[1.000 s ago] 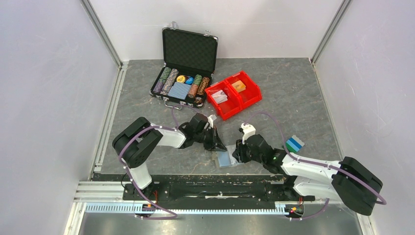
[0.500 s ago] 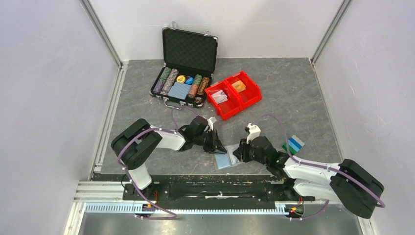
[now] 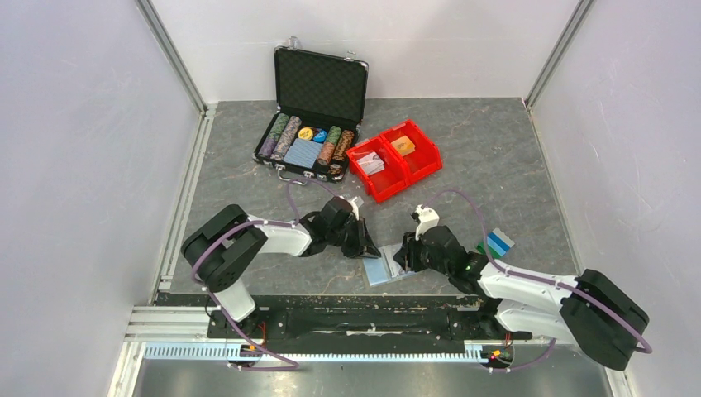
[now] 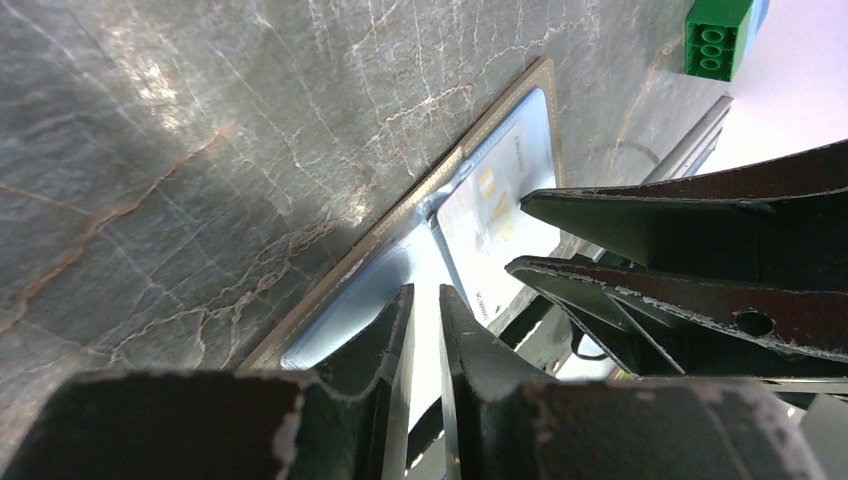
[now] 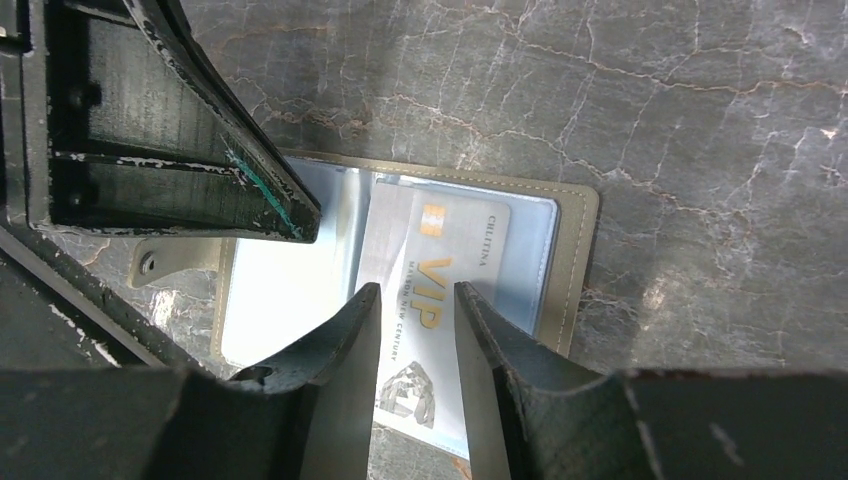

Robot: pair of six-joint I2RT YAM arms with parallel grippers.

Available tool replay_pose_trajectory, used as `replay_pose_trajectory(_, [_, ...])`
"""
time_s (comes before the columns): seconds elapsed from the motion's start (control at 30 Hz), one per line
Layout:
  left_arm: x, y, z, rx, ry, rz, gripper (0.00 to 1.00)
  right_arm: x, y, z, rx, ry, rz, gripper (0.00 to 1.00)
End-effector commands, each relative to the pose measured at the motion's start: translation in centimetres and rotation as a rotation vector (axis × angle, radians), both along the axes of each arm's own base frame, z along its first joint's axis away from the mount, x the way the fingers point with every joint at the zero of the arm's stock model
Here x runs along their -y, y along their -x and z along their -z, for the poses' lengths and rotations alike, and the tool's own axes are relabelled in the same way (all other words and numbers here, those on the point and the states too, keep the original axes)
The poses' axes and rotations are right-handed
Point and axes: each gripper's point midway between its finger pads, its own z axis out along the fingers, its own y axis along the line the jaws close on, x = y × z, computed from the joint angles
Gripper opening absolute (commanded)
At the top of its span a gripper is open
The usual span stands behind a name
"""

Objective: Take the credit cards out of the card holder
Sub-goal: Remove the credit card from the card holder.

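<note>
The card holder [image 3: 382,270] lies open on the table near the front edge, its grey rim [image 5: 577,262] around a light blue clear panel. A white card marked VIP [image 5: 452,250] sticks halfway out of its pocket; it also shows in the left wrist view [image 4: 495,200]. My right gripper [image 5: 417,292] is open, its fingers astride the card's free end just above it. My left gripper [image 4: 425,292] is shut, its tip down on the holder's other panel [image 4: 360,300]. In the top view the left gripper [image 3: 369,246] and right gripper [image 3: 402,257] meet over the holder.
A stack of green, blue and white toy bricks lies on the table behind my right arm. An open black poker-chip case [image 3: 310,124] and red bins [image 3: 394,159] stand at the back. The table's front edge is just in front of the holder.
My right wrist has moved slightly right and back; my left arm has settled a little lower. The holder has stayed in place.
</note>
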Motion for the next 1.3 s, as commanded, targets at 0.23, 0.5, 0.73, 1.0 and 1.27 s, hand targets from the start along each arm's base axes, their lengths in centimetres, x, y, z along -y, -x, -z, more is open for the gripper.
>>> replay_pose_trajectory(0.23, [-1.1,-1.4,0.3,0.076,-0.113,-0.013,0.22,2.0,0.4,2.2,-0.031,0.088,0.045,0.31])
replay_pose_trajectory(0.5, [-1.0,-1.8,0.2,0.081,-0.123,-0.033,0.22,2.6,0.5,2.8,-0.043,0.079,0.074,0.28])
replay_pose_trajectory(0.73, [-1.1,-2.0,-0.2,0.089,-0.126,-0.039,0.22,3.0,0.2,2.4,-0.028,0.067,0.094,0.27])
replay_pose_trajectory(1.0, [-0.1,-2.1,-2.3,0.092,-0.083,-0.043,0.23,3.4,0.5,3.0,-0.042,0.084,0.093,0.27])
replay_pose_trajectory(1.27, [2.0,-1.6,-3.2,0.103,-0.049,-0.032,0.29,3.8,0.9,3.7,-0.058,0.079,0.104,0.26])
